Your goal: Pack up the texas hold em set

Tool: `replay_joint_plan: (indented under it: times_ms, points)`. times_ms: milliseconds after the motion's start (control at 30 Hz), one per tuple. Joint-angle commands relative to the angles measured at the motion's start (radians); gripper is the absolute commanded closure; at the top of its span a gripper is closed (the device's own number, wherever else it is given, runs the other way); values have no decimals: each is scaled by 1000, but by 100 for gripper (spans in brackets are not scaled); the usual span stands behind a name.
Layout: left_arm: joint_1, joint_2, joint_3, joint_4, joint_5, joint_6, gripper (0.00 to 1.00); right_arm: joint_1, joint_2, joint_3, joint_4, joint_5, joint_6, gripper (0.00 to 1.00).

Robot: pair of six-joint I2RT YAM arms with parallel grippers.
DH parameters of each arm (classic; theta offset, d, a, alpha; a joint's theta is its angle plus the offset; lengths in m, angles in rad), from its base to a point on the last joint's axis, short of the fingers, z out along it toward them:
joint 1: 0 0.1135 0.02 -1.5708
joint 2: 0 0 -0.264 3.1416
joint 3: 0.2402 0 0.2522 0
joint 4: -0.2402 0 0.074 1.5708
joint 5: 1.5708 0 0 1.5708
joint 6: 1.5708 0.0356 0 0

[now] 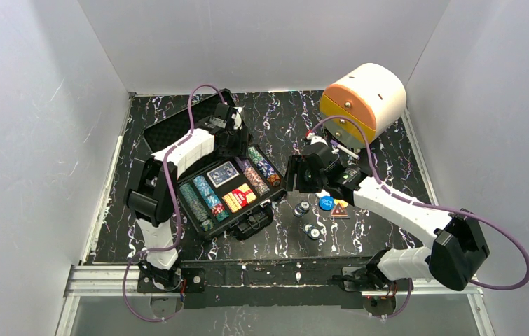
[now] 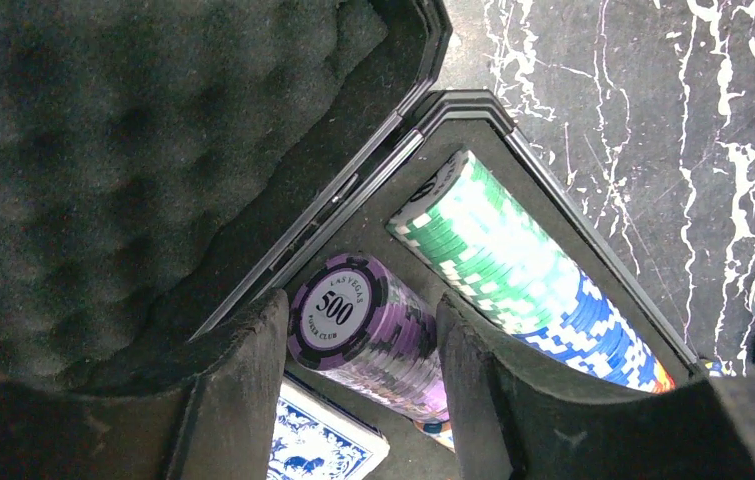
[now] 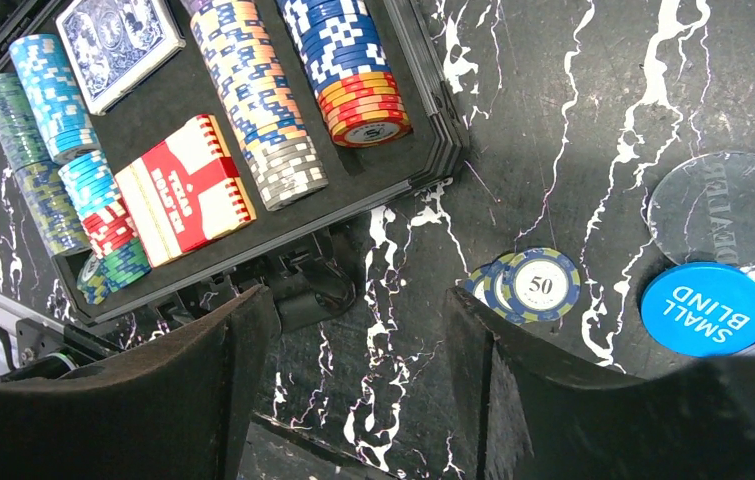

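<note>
The black case (image 1: 247,225) lies open on the left of the tabletop (image 1: 282,112), its foam lid (image 2: 103,150) folded back, so the chip rows and card deck (image 3: 118,45) sit exposed for filling. The left arm reaches forward over the case, wrist bent down, its end effector (image 2: 361,335) straddling the purple chip stack (image 2: 353,320) at the slot's far end, probably to seat or square it. The fingers (image 2: 243,390) sit close against the stack's sides, but I cannot tell whether they grip it. The right arm stretches inward low over the tabletop, its end effector (image 3: 361,300) spread wide and empty, just short of the loose chips (image 3: 538,285) beside the small blind button (image 3: 705,308), which are likely next to go in
</note>
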Motion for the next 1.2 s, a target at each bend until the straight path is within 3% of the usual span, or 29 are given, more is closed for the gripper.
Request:
replay_joint_plan:
  times_ms: [0, 100, 267, 433, 600, 933, 1167]
  points:
    - [-26, 43, 16, -116, 156, 6, 55, -3, 11, 8, 9, -9, 9, 29]
    - [-26, 36, 3, -126, 153, -2, 63, -3, 16, 10, 13, -13, 7, 29]
    - [-26, 3, -6, -128, 156, -17, 65, -3, 35, 21, 19, -21, -1, 30]
    - [-26, -26, 6, -117, 72, 0, 38, -3, 44, 32, 24, -30, -2, 31]
    - [-26, -72, 34, -62, 22, 40, 25, -3, 40, 30, 22, -35, -1, 31]
    - [-26, -125, 21, 30, 18, 112, 16, -3, 41, 31, 22, -39, -3, 31]
    - [-26, -93, 23, -7, 52, 71, 22, -2, 51, 37, 18, -41, -7, 31]
